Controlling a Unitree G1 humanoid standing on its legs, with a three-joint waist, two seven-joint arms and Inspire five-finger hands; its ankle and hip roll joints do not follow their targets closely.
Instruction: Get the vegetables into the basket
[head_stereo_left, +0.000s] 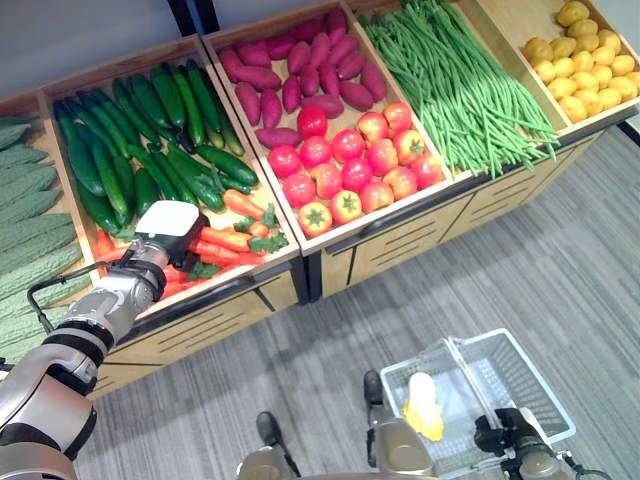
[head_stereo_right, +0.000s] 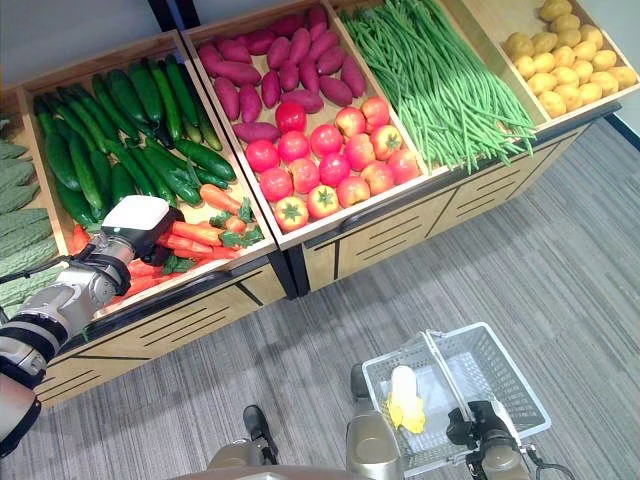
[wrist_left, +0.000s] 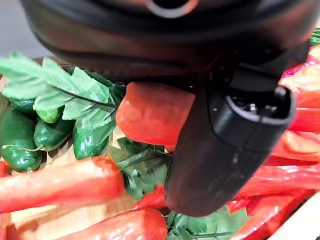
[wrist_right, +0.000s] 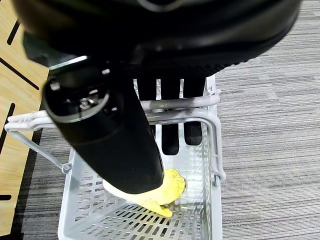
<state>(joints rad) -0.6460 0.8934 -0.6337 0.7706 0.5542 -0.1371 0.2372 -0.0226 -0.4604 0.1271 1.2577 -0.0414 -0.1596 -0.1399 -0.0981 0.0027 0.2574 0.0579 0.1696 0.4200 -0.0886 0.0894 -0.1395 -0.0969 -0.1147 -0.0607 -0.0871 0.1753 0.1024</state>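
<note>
Carrots (head_stereo_left: 225, 238): orange, leafy-topped, piled at the front of the wooden bin just below the cucumbers; most lie with their long axes running across the bin, green tops toward the tomato side.
Grasped carrot (wrist_left: 152, 117): pressed between the thumb and the palm in the left wrist view, its blunt orange end and leaves sticking out past the thumb, other carrots lying beneath it.
Left hand (head_stereo_left: 165, 232): down in the carrot pile, white cover uppermost, thumb (wrist_left: 220, 150) curled against the grasped carrot.
Basket (head_stereo_right: 515, 385): pale plastic basket near the floor in front of the stand, handles raised.
Right hand (wrist_right: 112, 135): fingers (wrist_right: 170, 135) hooked over the basket's two handle bars, clenched on them.
Chinese cabbage (head_stereo_left: 423, 403): yellow leaves, white stalk, lying in the basket, long axis roughly front to back.
Cucumbers (head_stereo_left: 140, 140): dark green, lying lengthwise front to back behind the carrots.
Tomatoes (head_stereo_left: 355, 165): red, in the next bin, with purple sweet potatoes (head_stereo_left: 300, 65) behind them.
</note>
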